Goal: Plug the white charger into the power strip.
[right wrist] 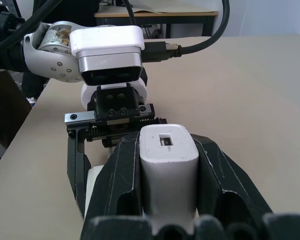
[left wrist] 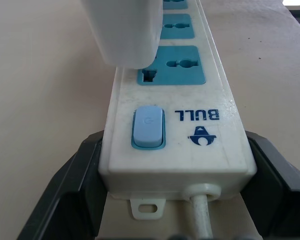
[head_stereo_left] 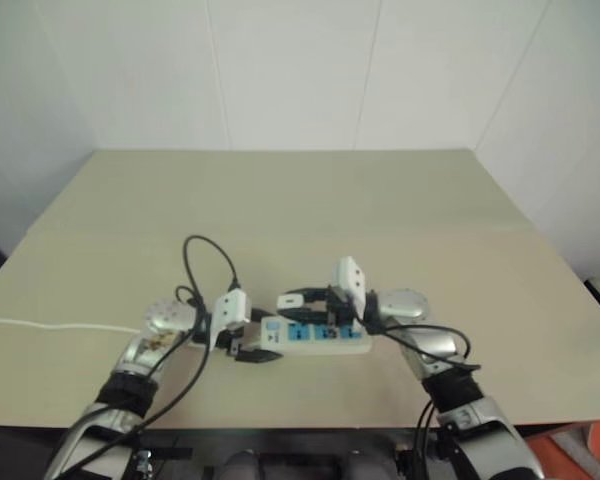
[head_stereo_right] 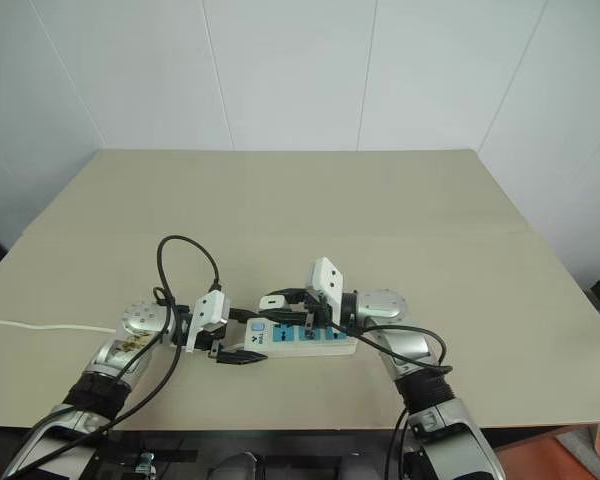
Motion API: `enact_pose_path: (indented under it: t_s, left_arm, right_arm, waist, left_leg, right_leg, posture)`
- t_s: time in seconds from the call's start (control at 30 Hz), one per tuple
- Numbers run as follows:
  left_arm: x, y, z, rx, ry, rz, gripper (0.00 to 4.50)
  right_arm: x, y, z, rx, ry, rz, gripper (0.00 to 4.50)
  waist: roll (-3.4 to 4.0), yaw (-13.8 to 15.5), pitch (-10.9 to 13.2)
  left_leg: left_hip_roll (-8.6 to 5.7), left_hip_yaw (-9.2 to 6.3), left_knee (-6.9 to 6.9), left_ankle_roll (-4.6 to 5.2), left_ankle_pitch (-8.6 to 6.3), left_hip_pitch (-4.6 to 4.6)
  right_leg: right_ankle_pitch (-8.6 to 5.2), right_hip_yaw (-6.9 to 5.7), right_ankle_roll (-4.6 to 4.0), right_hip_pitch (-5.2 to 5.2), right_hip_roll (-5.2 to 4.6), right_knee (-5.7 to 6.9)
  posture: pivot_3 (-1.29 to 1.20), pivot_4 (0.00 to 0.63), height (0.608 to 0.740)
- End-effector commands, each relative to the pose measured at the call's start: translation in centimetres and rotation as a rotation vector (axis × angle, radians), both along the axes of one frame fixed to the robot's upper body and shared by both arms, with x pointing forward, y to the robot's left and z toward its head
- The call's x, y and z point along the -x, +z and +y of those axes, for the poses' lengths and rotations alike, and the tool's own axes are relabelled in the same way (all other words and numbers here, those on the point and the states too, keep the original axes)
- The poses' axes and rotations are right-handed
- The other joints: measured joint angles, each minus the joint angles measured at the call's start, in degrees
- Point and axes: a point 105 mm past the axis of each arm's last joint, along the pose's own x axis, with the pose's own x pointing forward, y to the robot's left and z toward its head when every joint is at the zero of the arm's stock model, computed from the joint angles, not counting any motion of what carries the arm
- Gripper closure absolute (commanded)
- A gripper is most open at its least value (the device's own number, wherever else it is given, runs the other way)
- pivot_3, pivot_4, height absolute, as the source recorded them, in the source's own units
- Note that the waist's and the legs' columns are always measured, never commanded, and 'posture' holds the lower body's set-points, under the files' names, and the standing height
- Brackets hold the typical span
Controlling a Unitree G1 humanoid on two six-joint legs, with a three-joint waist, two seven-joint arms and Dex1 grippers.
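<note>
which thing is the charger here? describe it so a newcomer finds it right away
On the beige table, near its front edge, lies a white power strip with blue sockets. The white charger is the small smooth block clamped between the right gripper's black fingers, above the strip's switch end; unlike the strip, it has no blue parts.

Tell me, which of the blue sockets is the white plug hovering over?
The white charger hangs over the blue socket nearest the strip's blue switch; the other sockets lie further along the power strip.
</note>
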Motion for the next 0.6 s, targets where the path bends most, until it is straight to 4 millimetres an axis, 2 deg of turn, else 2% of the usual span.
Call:
enact_pose_path:
  t_s: [0.03,0.6]
  left_arm:
    - [0.51,-0.77,0.47,-0.04,-0.003,0.024,1.21]
    - [0.73,-0.71,0.39,-0.039,-0.006,0.033,1.21]
  right_arm:
    - [0.2,-0.08,0.01,0.004,0.008,-0.004,3.39]
    - [0.82,-0.64,0.97,0.0,0.032,0.012,3.39]
  waist:
    - [0.0,-0.01,0.0]
    - [0.0,-0.02,0.0]
  left_leg:
    - [0.0,0.0,0.0,0.0,0.0,0.0]
    - [0.01,0.0,-0.01,0.0,0.0,0.0]
  right_leg:
    - [0.0,0.0,0.0,0.0,0.0,0.0]
    - [0.0,0.0,0.0,-0.01,0.0,-0.01]
  posture:
    - [0.0,0.15,0.74]
    - [0.0,0.15,0.74]
